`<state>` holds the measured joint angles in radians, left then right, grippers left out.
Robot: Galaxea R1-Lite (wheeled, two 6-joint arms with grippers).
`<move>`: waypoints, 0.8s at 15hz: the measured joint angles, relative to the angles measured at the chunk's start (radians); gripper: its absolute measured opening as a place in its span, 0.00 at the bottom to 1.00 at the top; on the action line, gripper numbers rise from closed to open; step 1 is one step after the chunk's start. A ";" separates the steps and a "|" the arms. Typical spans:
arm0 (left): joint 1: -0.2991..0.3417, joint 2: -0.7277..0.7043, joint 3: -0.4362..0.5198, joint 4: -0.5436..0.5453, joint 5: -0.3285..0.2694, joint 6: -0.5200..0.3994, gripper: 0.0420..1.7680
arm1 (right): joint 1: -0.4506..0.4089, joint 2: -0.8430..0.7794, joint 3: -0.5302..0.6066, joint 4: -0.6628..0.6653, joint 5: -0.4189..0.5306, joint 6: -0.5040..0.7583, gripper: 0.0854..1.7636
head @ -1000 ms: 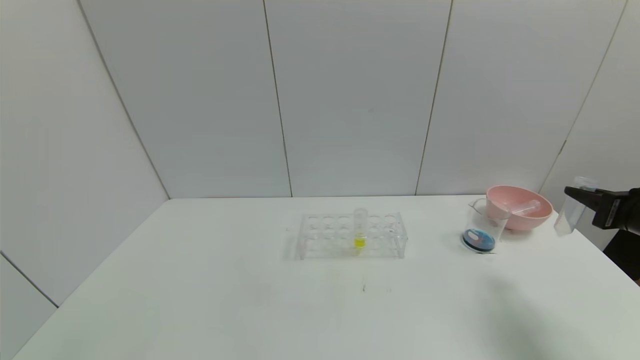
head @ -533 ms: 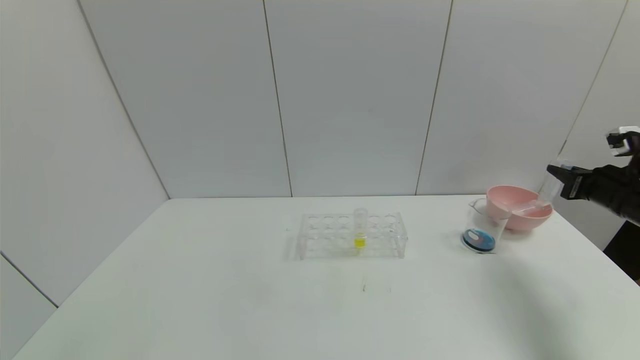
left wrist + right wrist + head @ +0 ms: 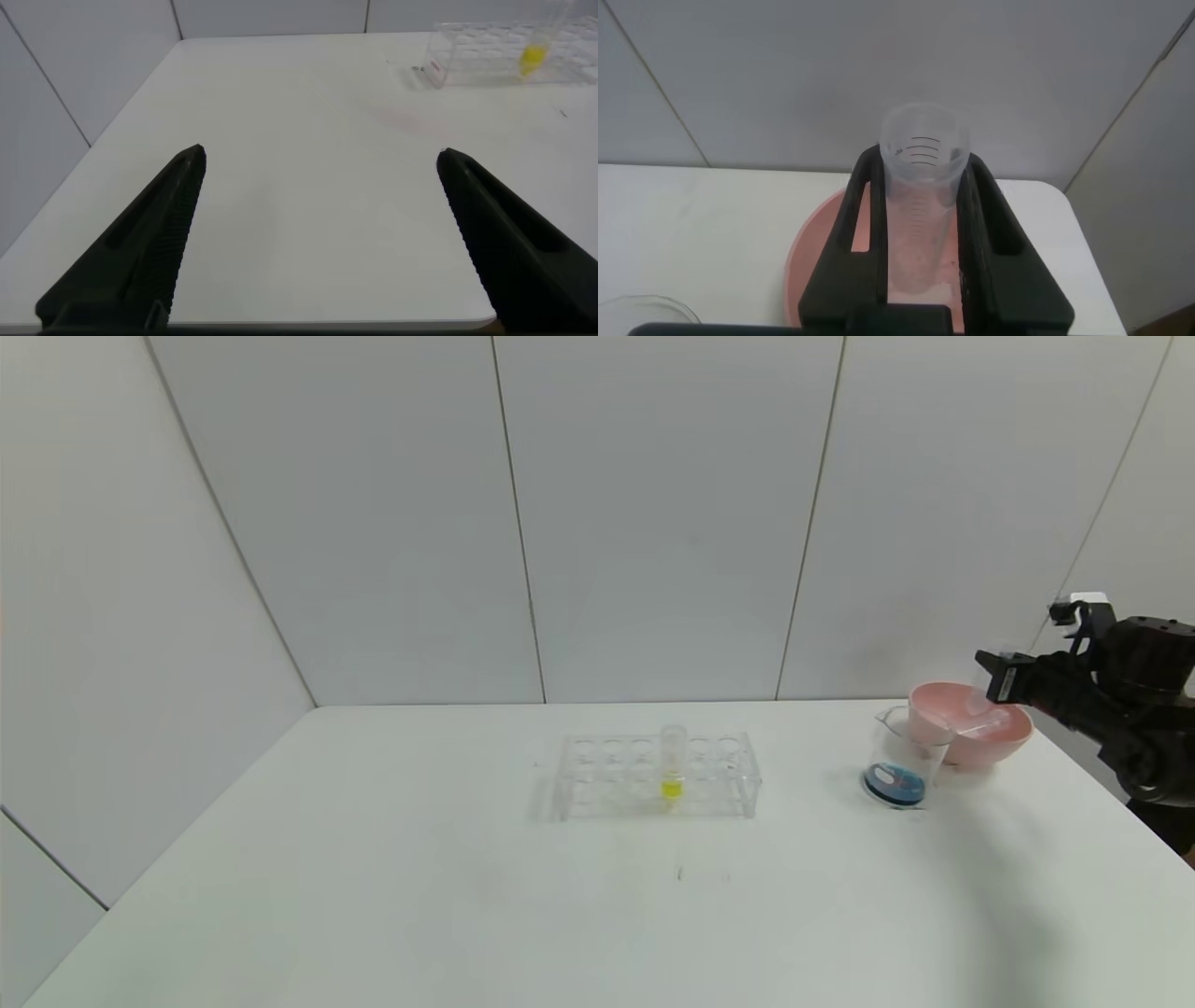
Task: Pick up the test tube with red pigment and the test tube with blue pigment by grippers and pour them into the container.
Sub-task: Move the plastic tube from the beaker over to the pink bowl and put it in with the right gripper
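Our right gripper (image 3: 991,678) hovers over the pink bowl (image 3: 971,725) at the table's (image 3: 373,896) far right corner, close to the right edge; its jaws are clamped on a clear test tube (image 3: 920,201), and we can't tell which pigment it carried. The tube shows printed graduation lines near its mouth, too small for us to read. Just left of the bowl stands the container (image 3: 902,762), one clear beaker with dark blue liquid in the bottom. At mid-table sits one clear tube rack (image 3: 656,776) holding a single tube with yellow liquid (image 3: 672,765). Between rack and beaker we have open white tabletop, and the whole near half and left side lie bare too. Our left gripper (image 3: 318,243) hangs above the table's left front area, jaws spread wide with nothing between them. Grey wall panels close in behind the table's far edge.
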<state>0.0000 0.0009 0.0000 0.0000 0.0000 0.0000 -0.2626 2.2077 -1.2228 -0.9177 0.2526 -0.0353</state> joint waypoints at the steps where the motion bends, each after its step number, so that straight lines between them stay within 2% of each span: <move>1: 0.000 0.000 0.000 0.000 0.000 0.000 1.00 | 0.001 0.011 -0.002 -0.002 0.000 0.000 0.24; 3: 0.000 0.000 0.000 0.000 0.000 0.000 1.00 | 0.001 0.024 -0.008 -0.004 0.000 0.000 0.25; 6: 0.000 0.000 0.000 0.000 0.000 0.000 1.00 | 0.001 0.029 -0.015 -0.005 -0.001 0.001 0.49; 9: 0.000 0.000 0.000 0.000 0.000 0.000 1.00 | 0.001 0.022 -0.020 -0.007 -0.001 0.002 0.64; 12: 0.000 0.000 0.000 0.000 0.000 0.000 1.00 | 0.030 -0.029 0.020 -0.007 -0.002 0.014 0.75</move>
<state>0.0000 0.0009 0.0000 0.0000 0.0000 0.0000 -0.2323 2.1791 -1.2030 -0.9249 0.2506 -0.0215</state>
